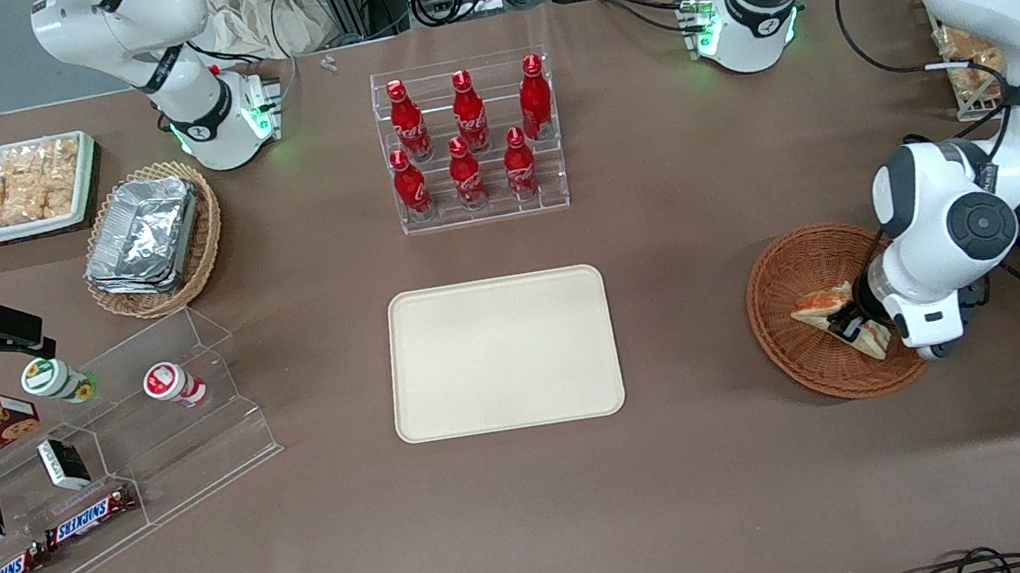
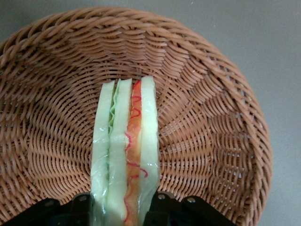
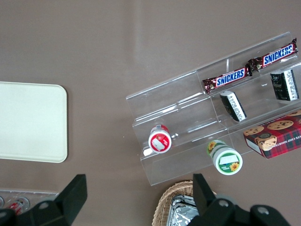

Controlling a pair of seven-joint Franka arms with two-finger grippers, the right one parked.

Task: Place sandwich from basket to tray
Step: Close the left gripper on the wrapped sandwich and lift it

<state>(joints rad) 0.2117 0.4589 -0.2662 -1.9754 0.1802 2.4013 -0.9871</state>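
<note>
Gripper closing on sandwich [image 2: 125, 150] edge-up inside basket [image 2: 211, 141]; tray [image 1: 502, 352] bare, front and right wrist views.

The brown surface [image 1: 684, 230] holds the basket [image 1: 796, 269], right under the claw [image 1: 851, 322]. The tray [image 1: 502, 352] lies near the claw, toward the parked arm. Well away from the claw stand a bottle rack [image 1: 473, 140], a foil basket [image 1: 200, 252], a snack bin [image 1: 10, 189] and a clear shelf [image 1: 189, 436].
</note>
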